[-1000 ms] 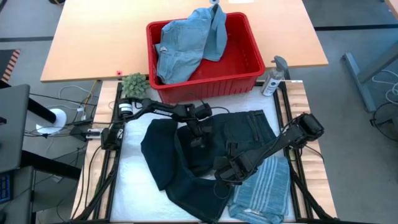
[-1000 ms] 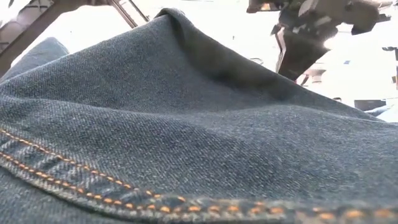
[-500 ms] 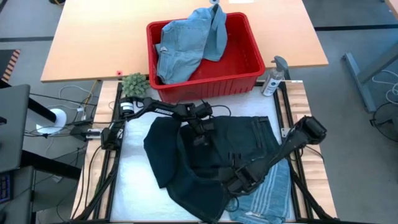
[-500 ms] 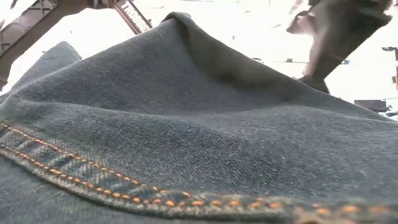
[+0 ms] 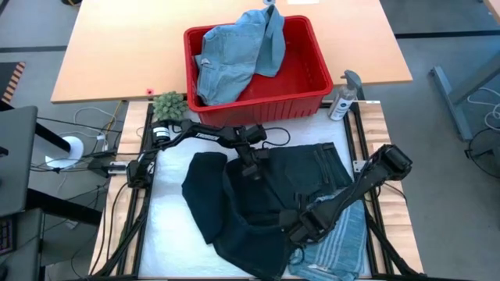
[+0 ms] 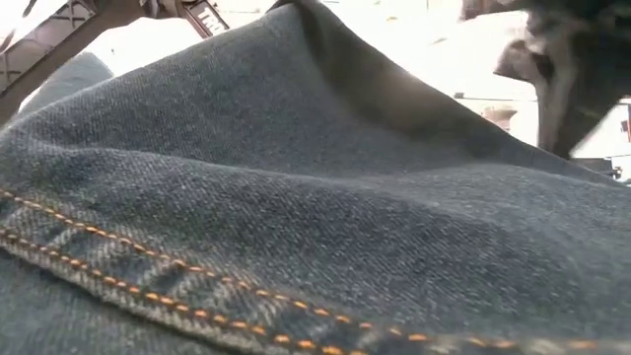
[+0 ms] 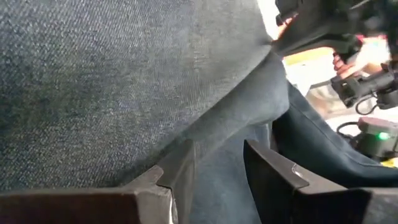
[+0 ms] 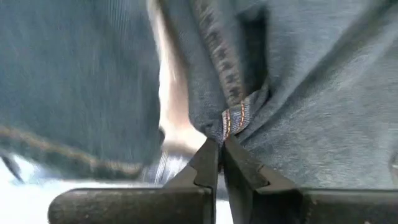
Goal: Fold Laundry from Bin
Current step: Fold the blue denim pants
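Observation:
Dark navy trousers [image 5: 234, 203] lie spread and partly folded on the white table cover, and their denim with orange stitching [image 6: 296, 227] fills the low view. My left gripper [image 5: 250, 162] is on their far middle part, part open around a fold. My right gripper [image 5: 301, 232] stands near the front right, fingers almost together on a stitched seam. A blue-grey striped towel [image 5: 340, 246] lies flat under the trousers' right edge. The red bin [image 5: 312, 97] stands at the far edge with a light blue denim piece [image 5: 234, 55] draped over its rim. My left gripper [image 7: 217, 180] has a raised fold of the trousers [image 7: 227, 140] between its two fingers, which come in slanting down. The cloth rises as a ridge from the fingers while the rest lies on the table. My right gripper [image 8: 221, 152] pinches a stitched seam corner of the trousers [image 8: 232, 121] at its fingertips, pointing steeply down from above. The cloth around it lies slack on the table and the striped towel.
A spray bottle [image 5: 344, 97] stands right of the bin and a small green plant [image 5: 168, 104] left of it. A wooden table [image 5: 117, 47] lies beyond. Cables and a black device [image 5: 117, 164] sit off the table's left edge.
My right gripper has gone toward the table's right and near edges, dragging its part of the trousers farther over the striped towel. My left gripper has shifted slightly toward the far edge and rolled, still on its fold. The ridge of denim in the low view has risen.

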